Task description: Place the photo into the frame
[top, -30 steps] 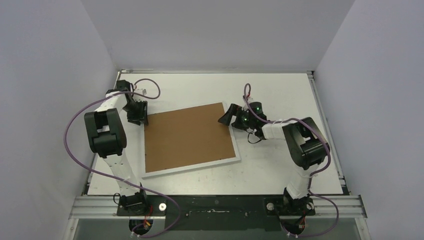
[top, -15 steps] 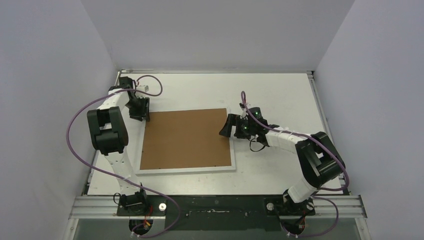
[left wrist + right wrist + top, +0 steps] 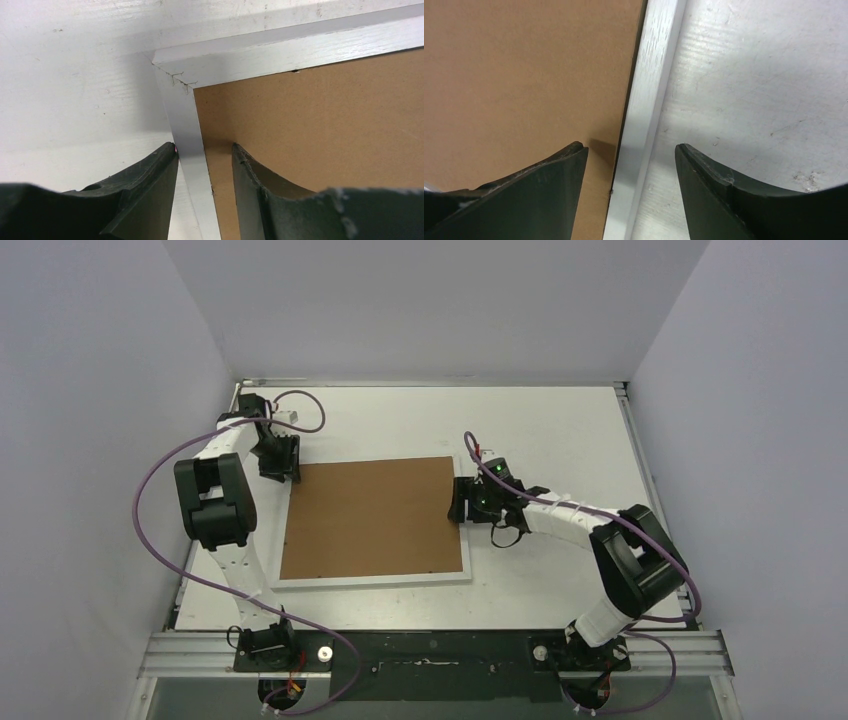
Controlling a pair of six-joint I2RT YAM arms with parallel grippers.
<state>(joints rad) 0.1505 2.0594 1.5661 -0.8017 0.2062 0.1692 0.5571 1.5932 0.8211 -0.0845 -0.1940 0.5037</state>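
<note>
The frame [image 3: 372,581] lies face down on the table, its brown back board [image 3: 370,520] up. My left gripper [image 3: 283,476] is at the frame's far left corner. In the left wrist view it [image 3: 202,147] is part open astride the left rail [image 3: 186,120], one finger at the outer edge and the other on the board. My right gripper [image 3: 461,502] stands over the right rail about halfway along it. Seen from the right wrist, it [image 3: 629,147] is open astride the rail [image 3: 649,100], with a gap on both sides. The photo is out of view.
White walls close the table [image 3: 560,430] in at the back and on both sides. A metal rail [image 3: 430,650] with both arm bases runs along the near edge. Purple cables loop off both arms.
The frame has swung from a tilted lie to square with the table. My right gripper has come in over the right rail and its jaws have narrowed. My left gripper shifted slightly with the corner.
</note>
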